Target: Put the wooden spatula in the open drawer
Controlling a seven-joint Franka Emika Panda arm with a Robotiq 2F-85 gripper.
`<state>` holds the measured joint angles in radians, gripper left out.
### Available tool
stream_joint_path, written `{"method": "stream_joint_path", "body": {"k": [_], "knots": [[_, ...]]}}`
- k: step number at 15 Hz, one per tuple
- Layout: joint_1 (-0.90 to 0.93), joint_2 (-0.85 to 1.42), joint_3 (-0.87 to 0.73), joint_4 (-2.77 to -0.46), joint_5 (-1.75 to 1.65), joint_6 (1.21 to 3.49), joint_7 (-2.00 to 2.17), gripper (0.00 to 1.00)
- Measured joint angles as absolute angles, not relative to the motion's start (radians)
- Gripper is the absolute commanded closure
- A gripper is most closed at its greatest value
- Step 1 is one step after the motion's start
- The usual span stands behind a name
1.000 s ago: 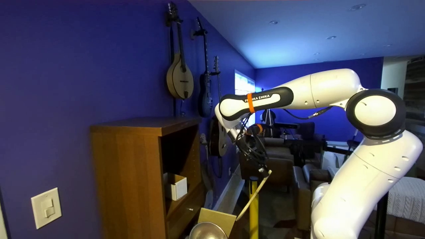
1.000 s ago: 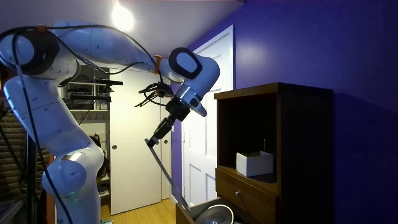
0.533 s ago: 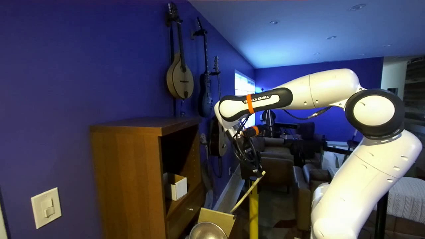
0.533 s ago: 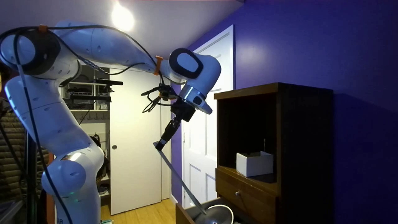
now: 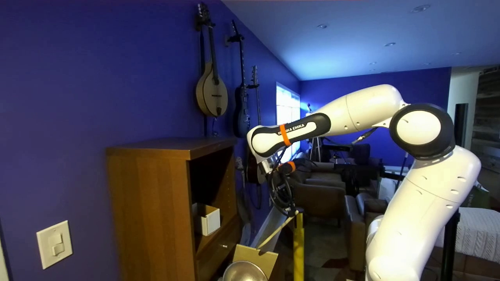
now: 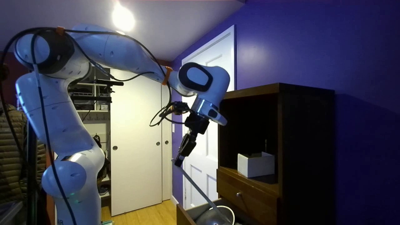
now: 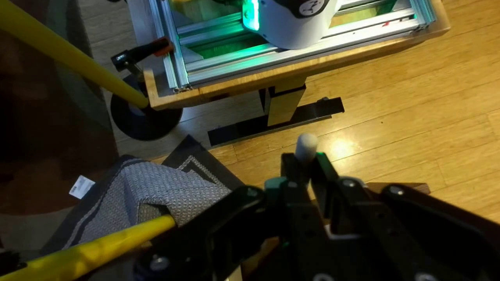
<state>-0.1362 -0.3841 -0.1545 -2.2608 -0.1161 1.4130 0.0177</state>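
Note:
The wooden spatula (image 5: 275,232) slants down from my gripper (image 5: 292,214) toward the open drawer (image 5: 264,260). In an exterior view the spatula (image 6: 197,188) passes over the drawer's side wall. Its lower end overlaps a metal bowl (image 6: 212,217) in the drawer; I cannot tell if they touch. My gripper (image 6: 178,163) is shut on the upper end of the handle, above and in front of the drawer. In the wrist view the rounded handle end (image 7: 306,146) sticks out between the fingertips of the gripper (image 7: 304,163); the blade is hidden there.
The brown cabinet (image 5: 152,210) stands behind the drawer, with a closed drawer (image 6: 247,197) above the open one. A white box (image 6: 256,165) sits in its upper cubby. A yellow pole (image 5: 298,249) stands close to the gripper in an exterior view.
My gripper has moved down and toward the cabinet, still holding the spatula. The spatula's lower end has moved from the drawer's front edge to over the bowl, and the spatula lies flatter.

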Motion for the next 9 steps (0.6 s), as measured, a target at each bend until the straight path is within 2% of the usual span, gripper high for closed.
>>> {"method": "stream_joint_path", "body": {"k": [8, 9], "knots": [[-0.147, -0.265, -0.184, -2.301, -0.125, 1.566, -0.011, 0.97], [-0.146, -0.252, -0.184, -2.302, -0.125, 1.572, -0.015, 0.85]]}}
